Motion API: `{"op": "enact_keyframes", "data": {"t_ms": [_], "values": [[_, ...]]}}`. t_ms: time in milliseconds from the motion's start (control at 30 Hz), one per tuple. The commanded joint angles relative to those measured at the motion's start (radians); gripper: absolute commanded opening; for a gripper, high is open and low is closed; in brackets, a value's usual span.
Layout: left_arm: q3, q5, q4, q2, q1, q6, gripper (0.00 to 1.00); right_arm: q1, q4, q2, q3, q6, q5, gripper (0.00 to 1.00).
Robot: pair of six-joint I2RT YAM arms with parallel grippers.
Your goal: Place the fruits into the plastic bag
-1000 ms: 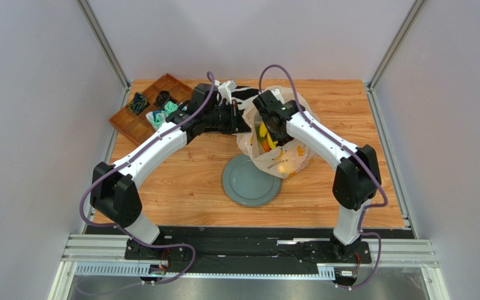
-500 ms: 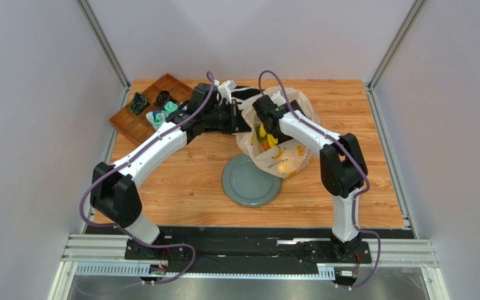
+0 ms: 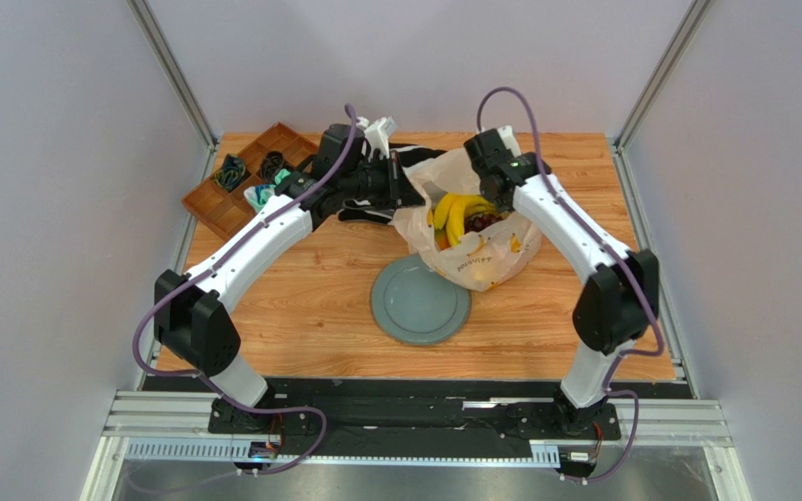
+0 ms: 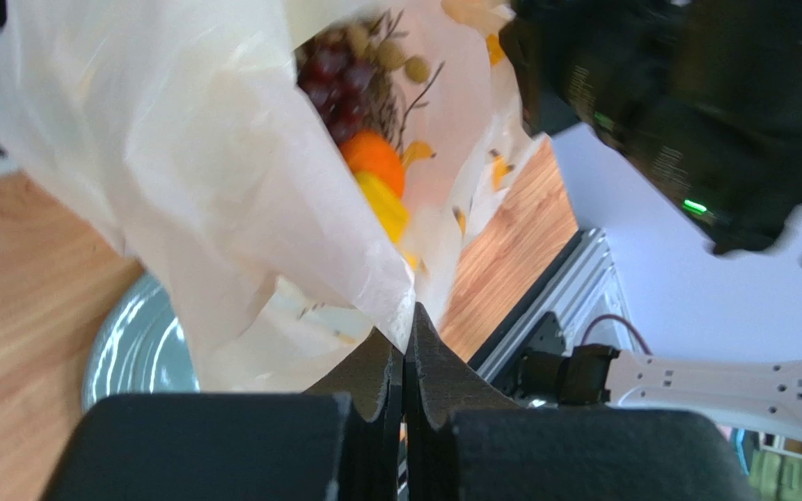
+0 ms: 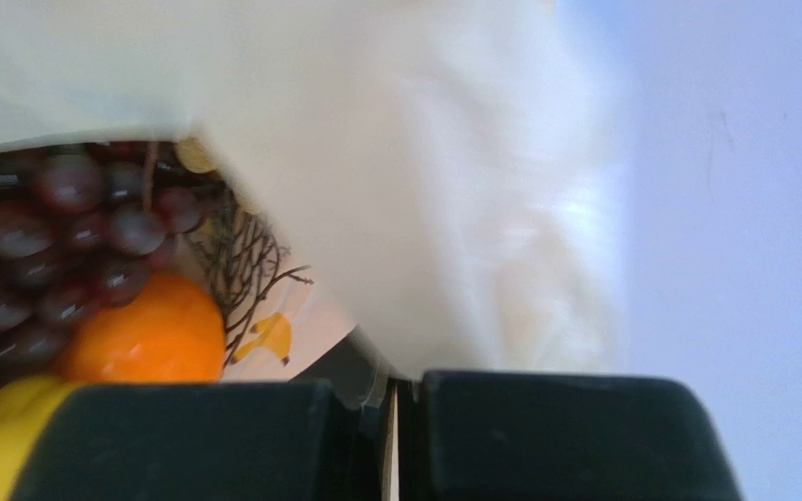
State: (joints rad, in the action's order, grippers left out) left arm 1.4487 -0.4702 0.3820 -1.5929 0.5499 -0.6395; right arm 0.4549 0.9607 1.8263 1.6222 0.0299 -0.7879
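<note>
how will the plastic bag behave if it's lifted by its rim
Likely floppy: the plastic bag is thin, crinkled film and sags around its load. Probably bottom-heavy, with bananas, grapes and an orange piled inside. The film may slip or stretch where the left gripper pinches it.

top: we look down over the whole counter | wrists: we face the plastic bag close | shared: its fruits

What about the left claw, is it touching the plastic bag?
Touching. The left wrist view shows the left gripper shut on a fold of the plastic bag, pinching its edge.
</note>
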Motion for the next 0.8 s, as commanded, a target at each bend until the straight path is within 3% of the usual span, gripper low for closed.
{"op": "enact_keyframes", "data": {"t_ms": [0, 167, 300, 767], "values": [[0.214, -0.012, -0.006, -0.024, 0.019, 0.021, 0.00, -0.001, 0.110, -0.244, 0.189, 0.061, 0.195, 0.00], [0.386, -0.018, 0.014, -0.079, 0.041, 0.017, 0.00, -0.018, 0.105, -0.436, 0.319, 0.056, 0.188, 0.00], [0.493, -0.031, 0.006, -0.105, 0.048, 0.041, 0.00, -0.015, 0.086, -0.513, 0.328, 0.044, 0.098, 0.00], [0.556, -0.137, -0.009, -0.283, 0.146, 0.106, 0.00, -0.067, 0.006, -0.711, -0.085, 0.103, -0.103, 0.00]]}}
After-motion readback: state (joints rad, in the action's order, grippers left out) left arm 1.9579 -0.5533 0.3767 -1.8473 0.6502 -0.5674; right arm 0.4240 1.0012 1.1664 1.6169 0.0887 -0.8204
